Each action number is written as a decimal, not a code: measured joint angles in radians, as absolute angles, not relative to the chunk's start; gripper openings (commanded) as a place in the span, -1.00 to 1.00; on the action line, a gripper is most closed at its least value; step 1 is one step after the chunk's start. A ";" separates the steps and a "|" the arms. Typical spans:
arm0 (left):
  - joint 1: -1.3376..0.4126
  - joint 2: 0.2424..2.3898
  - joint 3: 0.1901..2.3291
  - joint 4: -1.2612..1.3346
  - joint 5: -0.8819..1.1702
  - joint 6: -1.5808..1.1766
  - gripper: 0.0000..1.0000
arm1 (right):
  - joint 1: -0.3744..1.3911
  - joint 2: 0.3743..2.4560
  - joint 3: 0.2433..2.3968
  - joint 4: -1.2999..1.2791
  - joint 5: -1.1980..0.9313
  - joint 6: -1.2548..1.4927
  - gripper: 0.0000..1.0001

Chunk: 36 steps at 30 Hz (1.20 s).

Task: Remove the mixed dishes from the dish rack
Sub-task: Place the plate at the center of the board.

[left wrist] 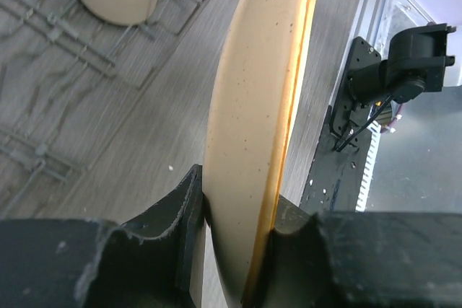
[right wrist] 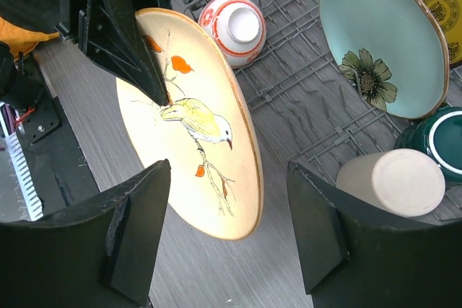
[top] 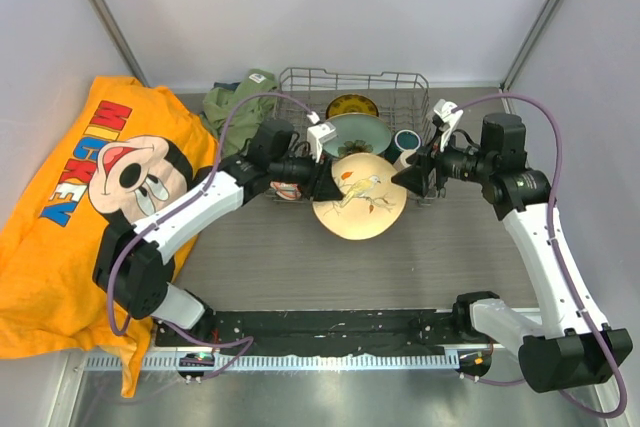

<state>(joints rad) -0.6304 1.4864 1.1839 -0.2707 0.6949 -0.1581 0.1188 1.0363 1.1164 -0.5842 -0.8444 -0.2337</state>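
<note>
Here, cream bird-painted plate (top: 360,203) — yellow bird, orange leaves — pinched by left hand (top: 329,181), right hand (top: 402,177) wide.

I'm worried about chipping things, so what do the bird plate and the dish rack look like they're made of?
Bird plate: looks like glazed ceramic, likely stoneware; cream speckled underside, glossy painted face, thick rounded rim. Dish rack: thin grey metal wire, judging by the fine straight rods; whether plated or coated I cannot tell.

Orange Mickey Mouse T-shirt (top: 90,207) sprawls well left of the left claw (top: 323,181), crumpled olive-green garment (top: 232,102) beyond-left, grey worktop (top: 300,267) underneath.
</note>
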 measured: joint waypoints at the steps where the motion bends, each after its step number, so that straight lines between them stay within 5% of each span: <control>1: -0.627 1.478 1.168 -0.271 0.688 -0.165 -1.00 | 0.119 1.034 1.116 -0.585 -0.844 -0.235 0.42; 21: -0.482 1.255 0.841 -0.271 0.805 -0.226 -1.00 | 0.119 1.007 1.116 -0.599 -0.810 -0.246 0.43; 36: -0.683 1.522 0.973 -0.147 0.884 -0.384 -1.00 | 0.121 0.979 1.114 -0.511 -0.570 -0.114 0.38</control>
<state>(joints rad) -0.6827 1.5219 0.9730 -0.1467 0.8837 -0.3836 0.1207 0.9791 1.1141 -0.5106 -0.5705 -0.1139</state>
